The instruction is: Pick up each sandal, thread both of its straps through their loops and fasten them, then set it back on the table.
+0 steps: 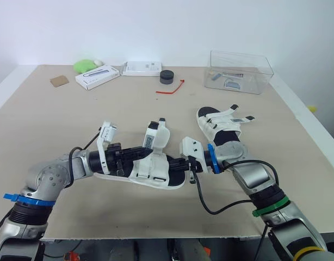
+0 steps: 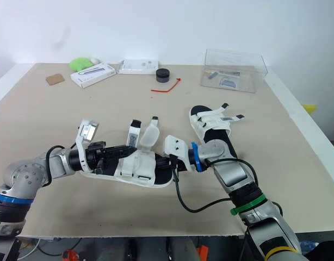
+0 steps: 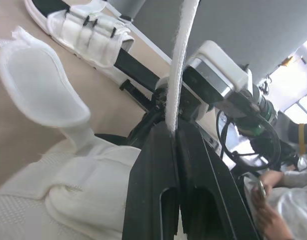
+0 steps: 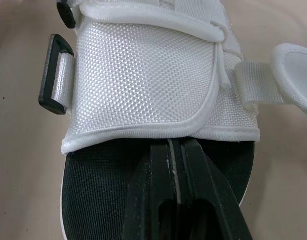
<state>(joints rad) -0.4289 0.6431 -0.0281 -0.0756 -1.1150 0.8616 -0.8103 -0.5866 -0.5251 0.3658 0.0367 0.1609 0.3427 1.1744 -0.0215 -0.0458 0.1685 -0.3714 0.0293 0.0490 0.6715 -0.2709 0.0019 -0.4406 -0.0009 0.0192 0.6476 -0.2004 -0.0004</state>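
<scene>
Woven cloth sandal (image 4: 143,80); matt table (image 1: 129,111)

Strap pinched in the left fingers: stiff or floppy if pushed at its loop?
Probably semi-stiff: the strap stands upright from the left fingers without drooping. Seen edge-on it is thin, so pushed endwise it may buckle; pulling seems safer. Likely light.

I have the near sandal (image 1: 156,173) front-centre on the table (image 1: 58,125), the far sandal (image 1: 220,126) behind it to the right, and a box (image 1: 239,72) at the back right corner.
</scene>
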